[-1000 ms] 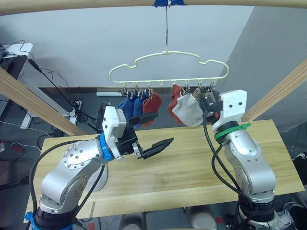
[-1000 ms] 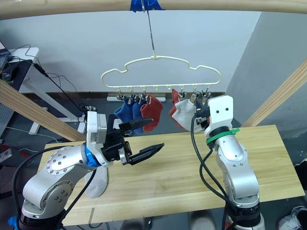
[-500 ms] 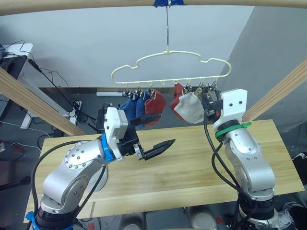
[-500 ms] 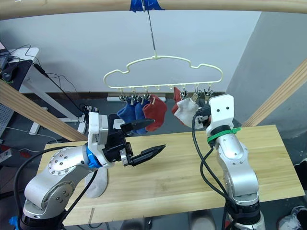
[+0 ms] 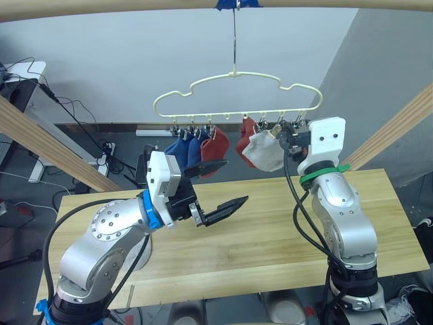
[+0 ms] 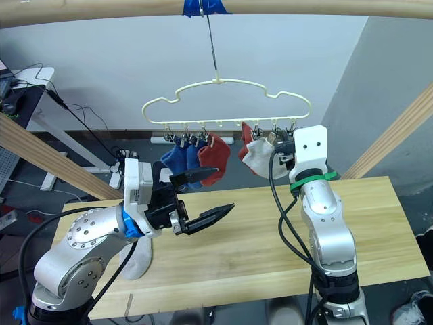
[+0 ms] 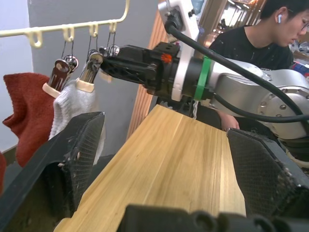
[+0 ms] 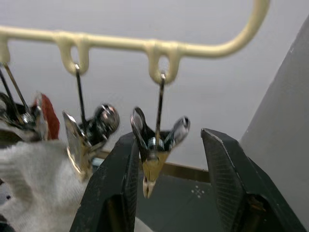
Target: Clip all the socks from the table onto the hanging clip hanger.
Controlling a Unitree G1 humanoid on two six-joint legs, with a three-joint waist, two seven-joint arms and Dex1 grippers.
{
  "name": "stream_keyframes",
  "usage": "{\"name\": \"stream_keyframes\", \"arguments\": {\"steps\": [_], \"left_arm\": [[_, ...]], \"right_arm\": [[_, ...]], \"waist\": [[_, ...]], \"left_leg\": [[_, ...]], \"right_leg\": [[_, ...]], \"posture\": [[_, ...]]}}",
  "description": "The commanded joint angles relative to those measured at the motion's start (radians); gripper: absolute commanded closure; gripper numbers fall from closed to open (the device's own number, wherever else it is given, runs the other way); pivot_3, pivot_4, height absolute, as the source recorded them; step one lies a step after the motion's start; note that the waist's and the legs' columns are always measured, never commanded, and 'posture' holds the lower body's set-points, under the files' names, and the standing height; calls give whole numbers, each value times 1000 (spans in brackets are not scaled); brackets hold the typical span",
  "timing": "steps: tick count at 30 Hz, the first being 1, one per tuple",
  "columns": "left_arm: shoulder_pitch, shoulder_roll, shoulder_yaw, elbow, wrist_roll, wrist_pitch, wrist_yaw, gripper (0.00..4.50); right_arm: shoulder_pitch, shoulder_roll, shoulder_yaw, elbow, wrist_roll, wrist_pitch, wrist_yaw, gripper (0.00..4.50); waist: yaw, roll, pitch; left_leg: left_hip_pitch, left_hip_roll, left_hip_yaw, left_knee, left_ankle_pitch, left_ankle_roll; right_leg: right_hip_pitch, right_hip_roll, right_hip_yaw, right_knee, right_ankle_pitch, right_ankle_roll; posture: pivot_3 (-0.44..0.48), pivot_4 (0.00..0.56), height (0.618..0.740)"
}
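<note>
Grey sock on table: one light grey sock is seen lying at the table's left front, partly hidden behind the left arm, below and behind the left gripper.
Left gripper: held above the table's left half with fingers spread wide; nothing is gripped.
Table: light wooden top, located under both arms.
Blue socks: two are clipped at the hanger's left end, just above and behind the left gripper's upper finger.
Red socks: one is clipped beside the blue pair; a second is clipped nearer the middle, touching the hung grey sock.
Clip hanger: cream cloud outline, suspended by its hook from the overhead beam.
Hung grey sock: clipped right of centre, just beside the right gripper.
Right gripper: raised to the hanger's right end, fingers parted on either side of a vacant metal clip; nothing is clamped.
</note>
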Motion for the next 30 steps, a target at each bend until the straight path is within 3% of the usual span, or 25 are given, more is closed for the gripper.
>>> {"name": "stream_keyframes", "arguments": {"steps": [1,12,20,25,30], "left_arm": [[3,-3,-13,-44,-4,-11,7,0],[2,-2,-21,-54,-9,-7,27,0],[7,-2,-21,-58,-9,-8,30,0],[9,-3,-25,-57,-8,-9,32,0],[37,2,-19,-4,30,-15,41,0]], "right_arm": [[-14,11,10,-21,-4,-35,2,2423],[-22,53,15,-14,-2,-36,4,2423],[-36,64,13,-4,-2,-43,6,4406],[-29,51,-4,-14,17,-29,31,4493],[-42,-32,-109,-3,180,46,197,4493]], "waist": [[0,0,0],[0,0,0],[0,0,0],[0,0,0],[0,0,0]], "left_leg": [[0,0,0,0,0,0],[0,0,0,0,0,0],[0,0,0,0,0,0],[0,0,0,0,0,0],[0,0,0,0,0,0]], "right_leg": [[0,0,0,0,0,0],[0,0,0,0,0,0],[0,0,0,0,0,0],[0,0,0,0,0,0],[0,0,0,0,0,0]], "posture": [[-125,305,740],[-120,308,740],[-118,311,740],[-123,311,740],[-137,313,740]]}}
